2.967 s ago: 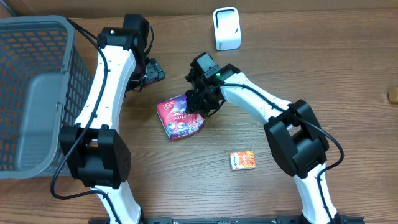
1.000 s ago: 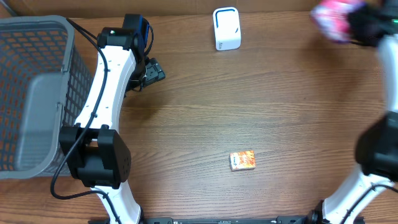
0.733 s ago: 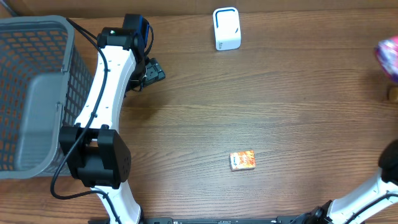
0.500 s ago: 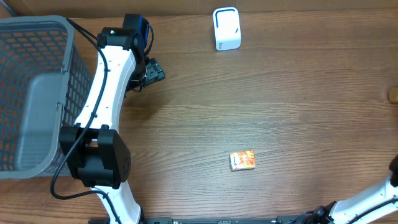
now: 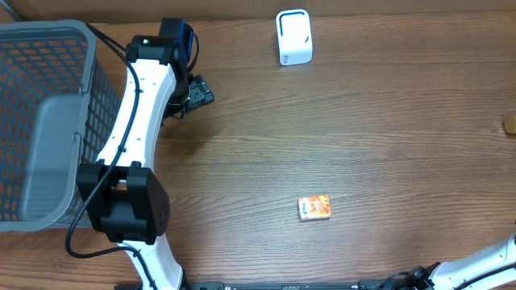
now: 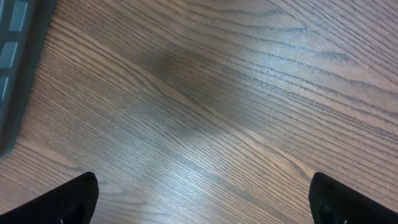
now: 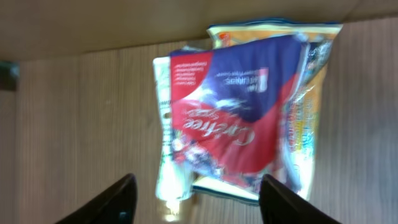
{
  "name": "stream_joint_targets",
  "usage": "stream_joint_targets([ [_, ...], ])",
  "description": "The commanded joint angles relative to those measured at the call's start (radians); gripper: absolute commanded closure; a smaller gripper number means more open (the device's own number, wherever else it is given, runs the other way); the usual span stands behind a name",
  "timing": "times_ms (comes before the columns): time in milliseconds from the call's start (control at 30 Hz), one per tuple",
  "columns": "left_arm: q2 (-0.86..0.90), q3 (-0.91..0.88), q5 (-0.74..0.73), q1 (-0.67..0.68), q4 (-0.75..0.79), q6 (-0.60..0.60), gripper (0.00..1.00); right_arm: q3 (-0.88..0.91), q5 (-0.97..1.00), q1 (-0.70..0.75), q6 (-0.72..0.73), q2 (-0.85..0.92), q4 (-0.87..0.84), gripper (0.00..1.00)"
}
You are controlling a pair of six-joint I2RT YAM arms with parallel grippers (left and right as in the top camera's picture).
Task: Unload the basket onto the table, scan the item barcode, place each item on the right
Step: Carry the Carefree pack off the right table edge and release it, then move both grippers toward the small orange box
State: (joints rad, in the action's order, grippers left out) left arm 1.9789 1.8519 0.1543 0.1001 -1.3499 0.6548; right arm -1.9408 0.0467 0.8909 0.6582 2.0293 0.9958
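Overhead: the red and blue glossy plastic pouch that lay mid-desk three seconds ago is gone from this view. The right arm swung it past the right edge, and only a sliver of that arm shows at the bottom corner. The white boxy scanner point(image 5: 293, 36) stands at the far edge of the wooden desk point(image 5: 387, 145). A small orange cardboard box point(image 5: 314, 208) lies alone nearer the front. The left claw point(image 5: 199, 93) hangs beside the grey plastic mesh basket point(image 5: 48, 121), unmoved.

Left wrist: the left claw's fingers sit at the two bottom corners, spread wide over bare wood with nothing between them. The basket's dark rim cuts the top left corner.

Right wrist: the right claw point(image 7: 196, 205), clamped on the pouch a second ago, now has its fingers well apart. The pouch point(image 7: 239, 124) lies beyond them, apparently let go. It rests off to the right of the desk, on top of a yellow-orange packet point(image 7: 317, 124) and a white and green packet point(image 7: 163, 124). Its red face with script lettering is up, crumpled and blurred; no barcode can be made out.

This item seems finished with, and the orange box probably comes next.
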Motion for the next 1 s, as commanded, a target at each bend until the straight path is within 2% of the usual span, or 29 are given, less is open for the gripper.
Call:
stream_joint_targets([
  [0, -0.004, -0.005, 0.010, 0.000, 0.000, -0.004, 0.00, -0.001, -0.093, -0.014, -0.012, -0.007, 0.003, 0.29],
  [100, -0.004, -0.005, 0.010, 0.000, 0.000, -0.004, 0.00, -0.002, -0.240, -0.017, -0.051, -0.008, 0.012, 0.24],
  [167, -0.004, -0.005, 0.010, 0.000, 0.000, -0.004, 0.00, -0.003, -0.460, -0.023, -0.126, -0.009, 0.005, 0.20],
  [300, -0.004, -0.005, 0.010, 0.000, 0.000, -0.004, 0.00, -0.003, -0.723, -0.052, -0.180, -0.010, 0.013, 0.18],
  [433, -0.004, -0.005, 0.010, 0.000, 0.000, -0.004, 0.00, -0.003, -0.924, -0.136, -0.324, -0.010, 0.082, 0.17],
  [567, -0.004, -0.005, 0.010, 0.000, 0.001, -0.004, 0.00, -0.003, -0.938, -0.291, -0.531, -0.009, 0.234, 0.17],
  [633, -0.004, -0.005, 0.010, 0.000, 0.001, -0.004, 0.00, -0.003, -0.924, -0.380, -0.589, -0.009, 0.275, 0.18],
  [800, -0.004, -0.005, 0.010, 0.000, 0.000, -0.004, 0.00, -0.003, -0.797, -0.586, -0.588, -0.009, 0.320, 0.18],
  [967, -0.004, -0.005, 0.010, 0.000, 0.000, -0.004, 0.00, -0.003, -0.780, -0.724, -0.573, -0.020, 0.355, 0.20],
])
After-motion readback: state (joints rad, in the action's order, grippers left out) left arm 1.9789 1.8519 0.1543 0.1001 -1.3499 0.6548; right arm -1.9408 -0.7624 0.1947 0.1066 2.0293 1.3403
